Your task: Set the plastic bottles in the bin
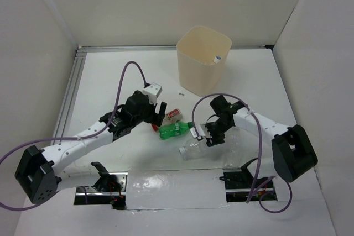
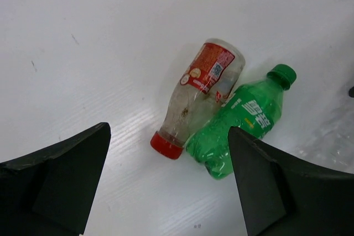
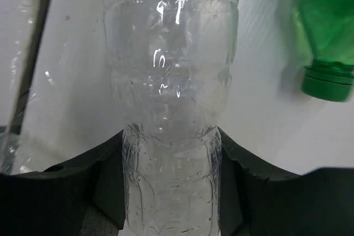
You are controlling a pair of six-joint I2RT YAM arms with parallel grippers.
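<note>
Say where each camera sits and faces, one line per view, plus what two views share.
Top view: above and behind, looking down on the bin, left arm and right arm.
Left wrist: looks down between its open fingers at the red-capped bottle and green bottle.
Right wrist: looks along the clear bottle between its fingers.
Shared: both wrist views show the green bottle.

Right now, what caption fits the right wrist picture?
Right gripper hugs a clear bottle on both sides; green bottle lies beside.
</note>
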